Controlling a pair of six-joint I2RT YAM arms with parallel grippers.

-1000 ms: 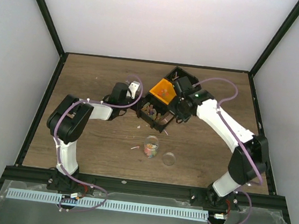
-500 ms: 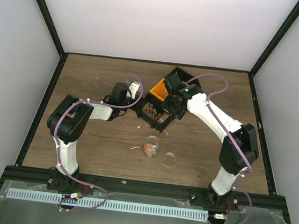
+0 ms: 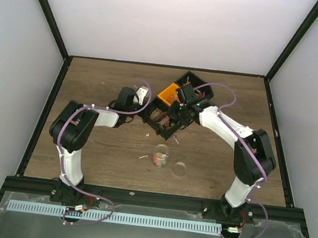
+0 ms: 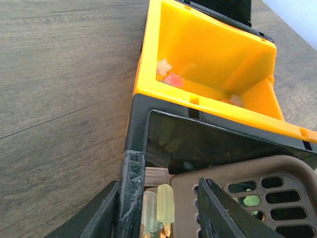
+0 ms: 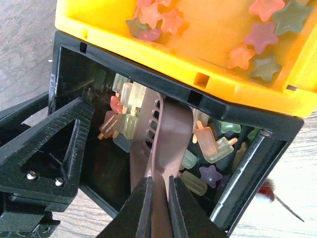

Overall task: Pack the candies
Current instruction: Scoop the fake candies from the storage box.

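**While the right claw [image 5: 159, 179] grips a scoop [image 5: 166, 129], candies [image 5: 208, 144] lie just past its fingertips**

Where the right claw reaches into the black bin [image 5: 237, 108], its two fingers are clamped tight on the handle of the brown slotted scoop. The scoop's blade runs forward from the fingertips into the bin. Popsicle-shaped and star-shaped candies are heaped on both sides of the blade, some touching it, all inside the bin and just ahead of this claw. Further ahead, an orange bin [image 5: 163, 57] sits against the black bin's far edge, with star candies scattered in it.

The left claw [image 4: 168, 171] meets the same black bin from the other side, opposite the right claw. Its fingers stand apart. One finger [image 4: 131, 198] lies outside the bin's side wall, and the other finger sits over the inside, above the scoop. Pale popsicle candies show in the gap between them. Whether either finger presses on the wall cannot be told.

Behind both claws, toward the arm bases and well apart from them, a small clear cup [image 3: 160, 155] stands upright on the tabletop [image 3: 94, 83] with mixed-colour candies in it. A clear round lid [image 3: 180, 168] lies just beside the cup, on the right claw's side. One loose candy lies near the cup on the left claw's side.
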